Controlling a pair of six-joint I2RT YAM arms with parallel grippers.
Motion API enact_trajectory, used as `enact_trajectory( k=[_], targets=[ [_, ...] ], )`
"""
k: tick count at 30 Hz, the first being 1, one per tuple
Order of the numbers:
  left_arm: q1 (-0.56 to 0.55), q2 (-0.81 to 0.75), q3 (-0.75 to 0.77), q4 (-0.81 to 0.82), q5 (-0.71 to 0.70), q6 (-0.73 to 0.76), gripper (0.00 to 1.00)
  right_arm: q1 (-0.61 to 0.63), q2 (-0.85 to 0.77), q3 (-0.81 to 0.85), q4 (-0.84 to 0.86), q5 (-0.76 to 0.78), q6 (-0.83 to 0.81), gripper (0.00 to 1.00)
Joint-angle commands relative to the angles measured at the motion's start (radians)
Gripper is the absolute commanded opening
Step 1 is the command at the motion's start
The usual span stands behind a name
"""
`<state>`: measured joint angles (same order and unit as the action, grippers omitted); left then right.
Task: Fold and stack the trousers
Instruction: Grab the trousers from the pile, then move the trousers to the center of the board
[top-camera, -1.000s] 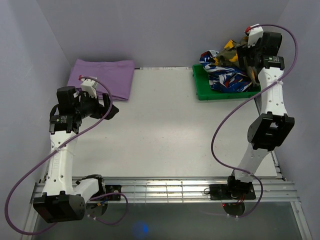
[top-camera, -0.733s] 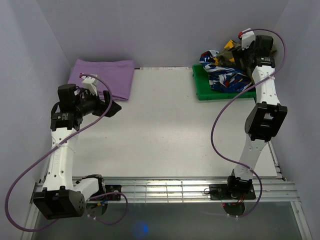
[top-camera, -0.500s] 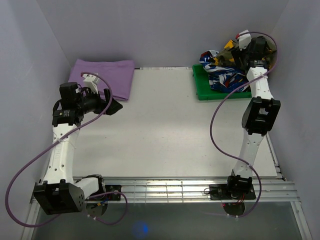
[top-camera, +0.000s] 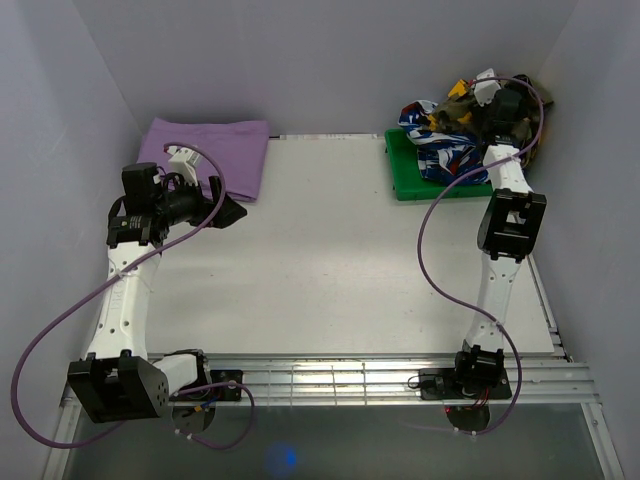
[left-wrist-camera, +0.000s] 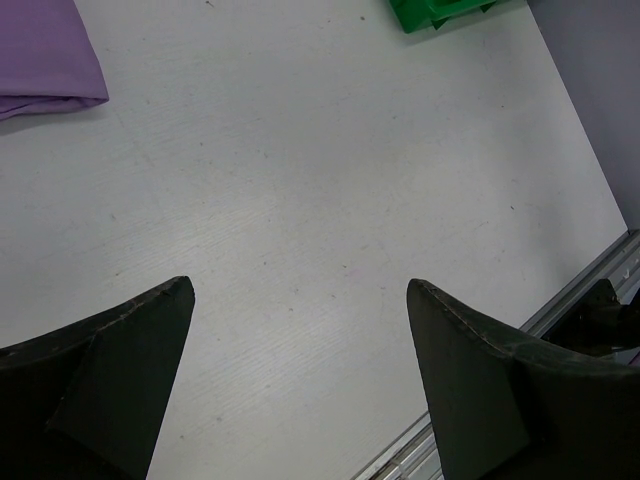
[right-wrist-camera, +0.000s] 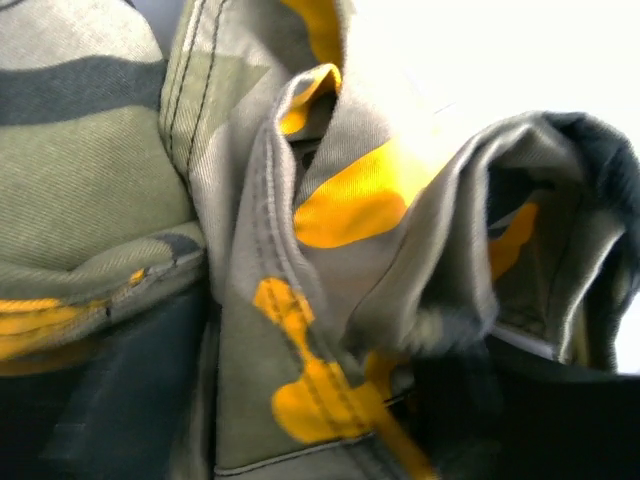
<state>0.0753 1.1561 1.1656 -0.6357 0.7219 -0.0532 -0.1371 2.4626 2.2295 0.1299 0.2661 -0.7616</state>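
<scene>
**Right hand open among the camouflage trousers, left hand open over the bench**

The right hand (right-wrist-camera: 310, 385) is open at the far right corner. Its 2 dark fingers (right-wrist-camera: 95, 400) sit on either side of crumpled folds of the trousers (right-wrist-camera: 250, 200), which are olive with orange-yellow and black patches. The trousers lie at the back of a heap in a green bin (top-camera: 405, 188), behind a blue, white and red garment (top-camera: 448, 152). The left hand (left-wrist-camera: 300, 288) hovers open, holding nothing, above the white bench (top-camera: 330, 250), near a folded purple cloth (top-camera: 205, 150) at the far left.
</scene>
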Motion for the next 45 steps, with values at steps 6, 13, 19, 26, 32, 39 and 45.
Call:
enact_trajectory(
  k=[6, 13, 19, 26, 32, 39, 45],
  targets=[
    [0.001, -0.001, 0.02, 0.002, -0.015, 0.001, 0.98, -0.004, 0.027, 0.102, 0.157, -0.002, -0.027, 0.13],
    [0.0, -0.004, 0.032, 0.005, -0.007, -0.011, 0.98, -0.002, -0.158, 0.032, 0.195, -0.059, 0.048, 0.08],
    [0.0, -0.018, 0.023, 0.01, 0.004, -0.02, 0.98, -0.012, -0.307, 0.065, 0.124, -0.122, 0.208, 0.08],
    [0.001, -0.048, 0.016, 0.002, 0.007, -0.02, 0.98, -0.009, -0.485, -0.082, 0.06, -0.143, 0.384, 0.08],
    [0.001, -0.078, -0.001, 0.005, -0.005, -0.034, 0.98, -0.009, -0.595, -0.028, -0.026, -0.25, 0.511, 0.08],
    [0.001, -0.085, 0.005, 0.007, -0.03, -0.051, 0.98, -0.004, -0.772, 0.005, -0.003, -0.416, 0.652, 0.08],
    [0.001, -0.076, 0.064, -0.002, -0.035, -0.071, 0.98, 0.062, -0.956, -0.034, 0.042, -0.579, 0.748, 0.08]
  ],
)
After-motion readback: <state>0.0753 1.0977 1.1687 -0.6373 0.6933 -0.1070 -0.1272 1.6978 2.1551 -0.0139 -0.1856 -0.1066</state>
